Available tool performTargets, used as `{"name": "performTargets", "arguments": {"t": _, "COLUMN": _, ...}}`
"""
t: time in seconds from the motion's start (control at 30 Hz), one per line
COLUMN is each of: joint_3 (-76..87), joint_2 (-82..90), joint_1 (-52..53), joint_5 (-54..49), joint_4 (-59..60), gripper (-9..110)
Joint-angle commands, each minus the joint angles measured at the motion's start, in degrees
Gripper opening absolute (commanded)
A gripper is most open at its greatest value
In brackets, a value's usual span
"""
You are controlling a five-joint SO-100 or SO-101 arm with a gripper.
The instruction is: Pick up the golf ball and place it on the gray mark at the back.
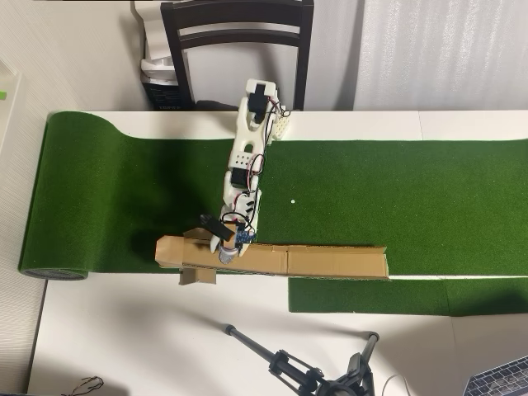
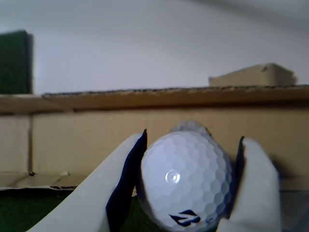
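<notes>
We see gripper (image 2: 188,193) clenched on golf ball (image 2: 186,181), pads at its left and right sides, near cardboard wall (image 2: 145,135). We judge ball light, hard, slick; hold across widest middle. Gray mark seen just behind ball.

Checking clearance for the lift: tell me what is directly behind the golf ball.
In the wrist view, a cardboard wall stands behind the golf ball. The wall's foot shows clear beyond the ball.
</notes>
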Motion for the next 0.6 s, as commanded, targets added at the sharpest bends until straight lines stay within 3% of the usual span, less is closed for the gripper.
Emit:
{"name": "performTargets", "arguments": {"t": 0.0, "joint_3": -6.94, "joint_2": 2.64, "joint_1": 0.35, "joint_5": -0.26, "joint_4": -2.20, "gripper": 20}}
{"name": "performTargets", "arguments": {"t": 0.57, "joint_3": -6.94, "joint_2": 2.29, "joint_1": 0.62, "joint_5": 0.35, "joint_4": -6.59, "gripper": 20}}
